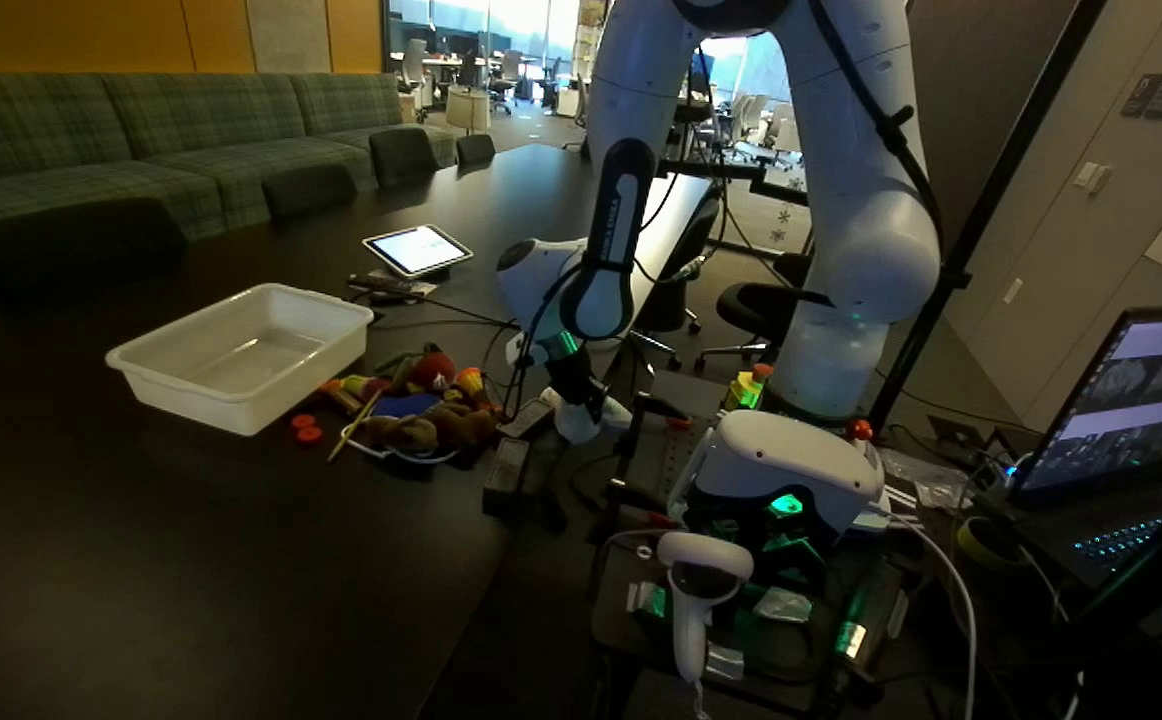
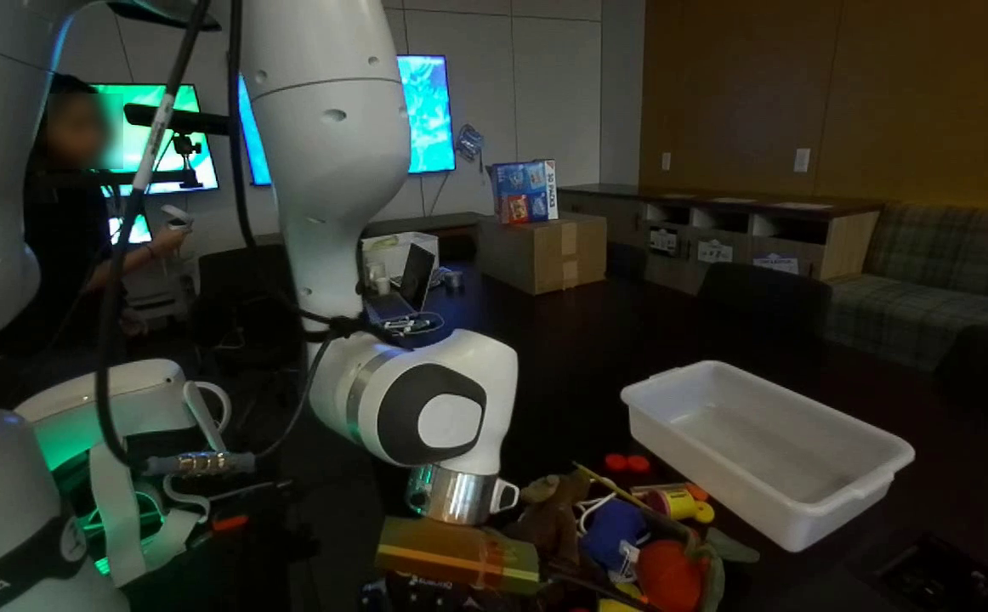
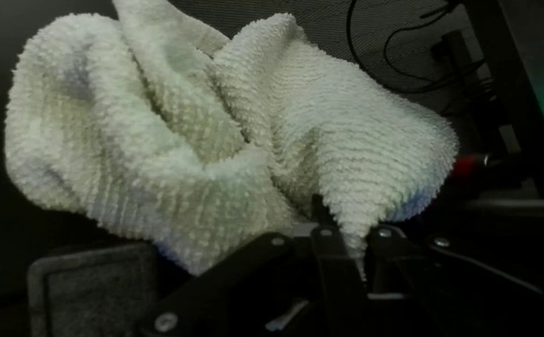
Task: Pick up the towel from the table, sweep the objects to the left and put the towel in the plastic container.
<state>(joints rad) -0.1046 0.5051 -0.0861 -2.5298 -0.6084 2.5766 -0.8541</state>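
A white fluffy towel (image 3: 253,140) fills much of the wrist view, bunched up. My gripper (image 3: 354,229) is shut on a pinched corner of it. In an exterior view my gripper (image 1: 586,392) points down at the table's near edge, with the towel (image 1: 581,422) hanging below it, beside the grey blocks. The white plastic container (image 1: 176,400) stands on the table, also seen here (image 2: 732,489); no objects show in it. A pile of soft toys and small objects (image 1: 421,430) lies between container and gripper, also here (image 2: 617,535). The towel is visible in that view.
Grey blocks (image 1: 508,465) sit at the table edge, one also in the wrist view (image 3: 99,285). Red discs (image 1: 308,434) and a yellow stick (image 1: 353,425) lie by the pile. A tablet (image 1: 418,250) and cables lie behind. A headset (image 1: 791,455) rests near the arm's base.
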